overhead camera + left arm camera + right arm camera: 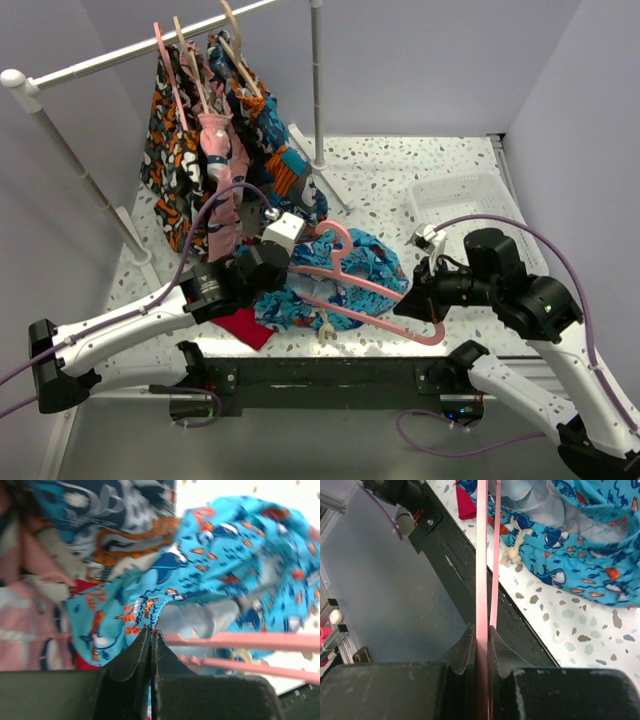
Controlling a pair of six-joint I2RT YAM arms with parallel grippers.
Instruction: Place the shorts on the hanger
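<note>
Blue shorts partly behind left arm

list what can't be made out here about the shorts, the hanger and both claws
Top view: left claw tips hidden behind its wrist camera.
Top view: whether the hanger bar runs inside the shorts; bunched fabric covers it.
Right wrist view: hanger's hook cut off by the top edge, past the right claw.
Left wrist view: garments at left blurred.

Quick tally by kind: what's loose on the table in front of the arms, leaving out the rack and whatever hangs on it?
shorts: 1
pink hanger: 1
red cloth: 1
white basket: 1
Total: 4
</note>
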